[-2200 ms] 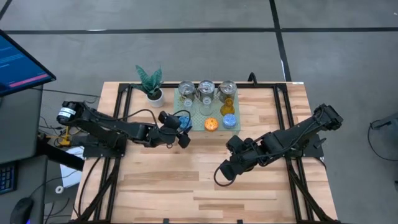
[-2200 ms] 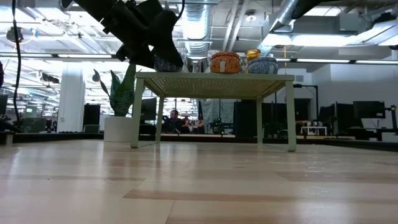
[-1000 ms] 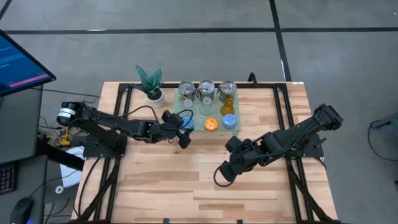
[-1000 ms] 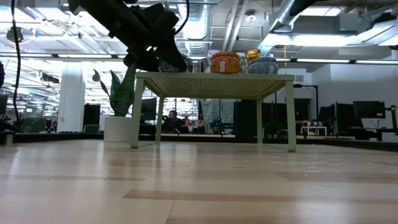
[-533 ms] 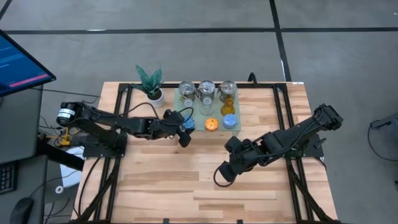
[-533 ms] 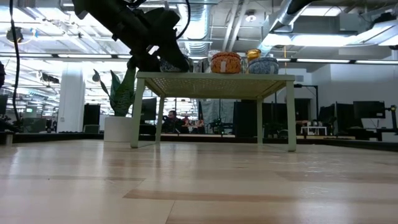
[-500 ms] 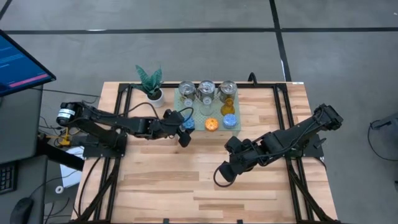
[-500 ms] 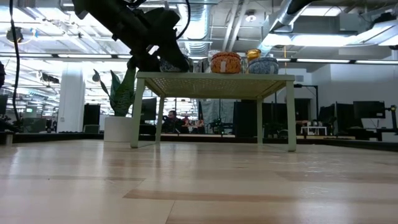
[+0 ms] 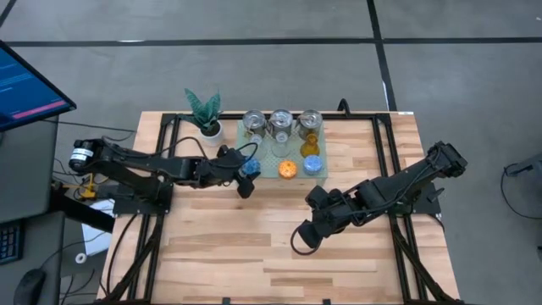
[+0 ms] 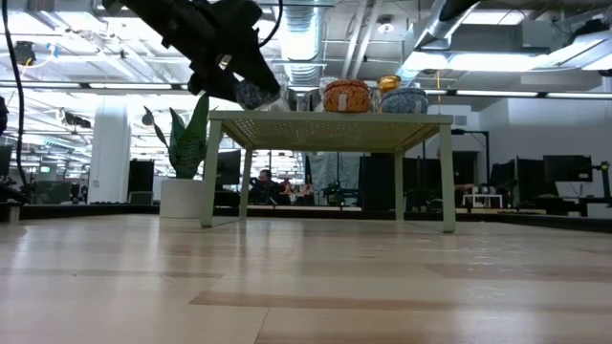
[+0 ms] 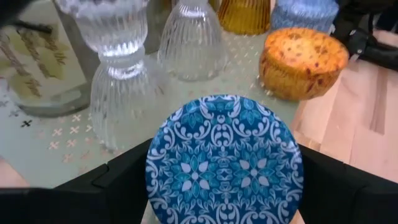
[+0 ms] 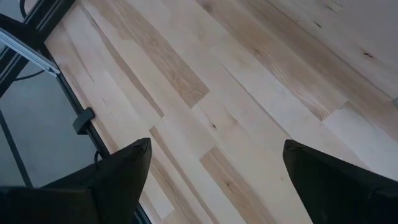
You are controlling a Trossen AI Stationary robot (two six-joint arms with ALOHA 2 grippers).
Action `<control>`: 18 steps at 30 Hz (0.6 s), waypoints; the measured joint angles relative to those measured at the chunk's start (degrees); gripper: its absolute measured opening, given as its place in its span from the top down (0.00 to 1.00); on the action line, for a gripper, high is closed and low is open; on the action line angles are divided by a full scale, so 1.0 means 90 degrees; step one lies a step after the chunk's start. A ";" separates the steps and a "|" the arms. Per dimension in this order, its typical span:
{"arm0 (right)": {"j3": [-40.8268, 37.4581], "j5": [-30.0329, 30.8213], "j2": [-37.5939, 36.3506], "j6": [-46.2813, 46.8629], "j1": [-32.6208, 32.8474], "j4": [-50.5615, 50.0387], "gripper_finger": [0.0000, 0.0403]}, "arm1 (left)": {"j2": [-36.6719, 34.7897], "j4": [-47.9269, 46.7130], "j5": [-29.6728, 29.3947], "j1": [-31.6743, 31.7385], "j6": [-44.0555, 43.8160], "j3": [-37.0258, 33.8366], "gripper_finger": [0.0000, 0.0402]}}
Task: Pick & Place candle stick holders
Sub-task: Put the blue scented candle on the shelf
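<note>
right gripper (image 9: 301, 240): waits open over bare near-centre wooden table (image 9: 220, 254) | left gripper (image 9: 246, 175): clamped on blue patterned holder (image 11: 224, 160), at left edge of pale green perforated stand (image 9: 268, 165) | behind: orange holder (image 9: 288, 169), clear glass holders (image 11: 186, 40)

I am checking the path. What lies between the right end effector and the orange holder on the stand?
Only bare wooden table lies between the right end effector and the orange holder, as the high view shows.
</note>
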 joint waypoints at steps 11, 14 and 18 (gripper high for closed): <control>0.0000 0.0011 0.0000 -0.0145 -0.0043 0.0303 0.12 | 0.0061 0.0052 -0.0007 -0.0020 0.0124 -0.0002 0.20; 0.0000 0.0011 0.0000 -0.0145 -0.0043 0.0342 0.12 | 0.0066 0.0056 -0.0016 -0.0017 0.0124 -0.0002 0.20; 0.0000 0.0011 0.0000 -0.0145 -0.0045 0.0358 0.12 | 0.0066 0.0059 -0.0003 -0.0017 0.0149 -0.0002 0.20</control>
